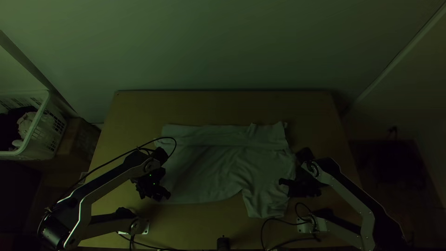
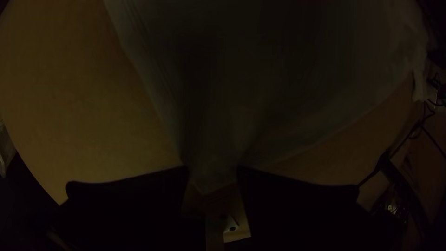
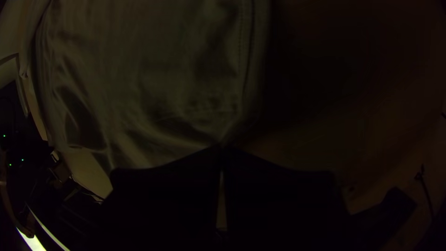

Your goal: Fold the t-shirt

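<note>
Risking, probably, a crooked fold of the t-shirt (image 1: 209,172), lying wrinkled on the surface (image 1: 223,104), with the right end effector (image 3: 222,148) clamped on its edge but the left end effector (image 2: 213,169) apart around a corner (image 2: 211,181), able to slip free in case of lifting before closing.

"What is the right pincer (image 1: 285,182) holding?"

"It pinches a bit of the t-shirt (image 3: 139,69) by its edge. See the two wide black fingers (image 3: 162,195)? Their tips are squeezed together."

"Is the cloth flat?"

"No, it's all wrinkly! The creases spread out from the tips like a fan."

"I see stitches (image 3: 240,56) too."

"Yes, they make a line close to the edge of the shirt. Past that edge is the brown counter (image 3: 302,155). It looks very dark."

"And the tiny green lights (image 3: 22,160)?"

"Those are on the left arm (image 3: 30,148), well apart from the pinch."
</note>
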`<move>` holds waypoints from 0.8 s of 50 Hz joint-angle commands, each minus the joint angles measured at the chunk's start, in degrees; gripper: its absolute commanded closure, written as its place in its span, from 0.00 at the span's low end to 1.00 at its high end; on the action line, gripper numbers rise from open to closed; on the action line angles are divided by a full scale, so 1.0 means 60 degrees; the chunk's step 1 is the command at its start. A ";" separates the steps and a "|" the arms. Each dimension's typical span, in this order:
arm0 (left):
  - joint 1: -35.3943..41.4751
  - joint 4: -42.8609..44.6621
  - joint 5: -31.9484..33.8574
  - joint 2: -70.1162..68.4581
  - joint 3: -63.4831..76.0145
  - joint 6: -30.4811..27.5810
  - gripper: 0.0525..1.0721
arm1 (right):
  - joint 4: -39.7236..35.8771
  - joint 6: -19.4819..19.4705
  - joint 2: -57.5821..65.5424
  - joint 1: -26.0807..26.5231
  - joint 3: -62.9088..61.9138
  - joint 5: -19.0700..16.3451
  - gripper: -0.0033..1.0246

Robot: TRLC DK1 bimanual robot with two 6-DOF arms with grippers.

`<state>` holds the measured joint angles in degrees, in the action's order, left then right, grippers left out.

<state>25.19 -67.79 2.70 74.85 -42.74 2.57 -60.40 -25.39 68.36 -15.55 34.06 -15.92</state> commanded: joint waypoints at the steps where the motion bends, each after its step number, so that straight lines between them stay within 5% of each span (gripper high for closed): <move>1: 0.0313 -0.0084 -0.0069 0.0299 0.0253 0.0114 0.63 | 0.0003 0.0100 0.0106 0.0131 -0.0008 0.0002 0.97; 6: 0.0401 -0.0084 0.0004 0.0577 0.0253 0.0085 0.63 | 0.0003 0.0100 0.0106 0.0204 0.0167 0.0002 0.97; 10: 0.0562 -0.0128 -0.0010 0.0797 0.0239 0.0070 0.85 | -0.0026 0.0100 0.0077 0.0277 0.0299 0.0002 0.97; 16: 0.0460 -0.0186 -0.0040 0.0899 0.0151 -0.0076 0.86 | -0.0187 0.0291 0.0033 0.0512 0.0460 0.0002 0.97; 18: 0.0357 -0.0084 -0.0113 0.0899 0.0122 -0.0120 0.96 | -0.0216 0.0335 0.0018 0.0614 0.0504 0.0002 0.97; 40: -0.1122 0.0165 -0.0377 0.0181 -0.0435 -0.0926 0.97 | -0.0993 0.1243 0.0121 0.1566 0.1163 0.0618 0.97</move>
<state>19.97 -66.48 0.95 76.75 -44.38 -1.19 -65.08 -19.62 68.36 -7.03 39.90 -13.89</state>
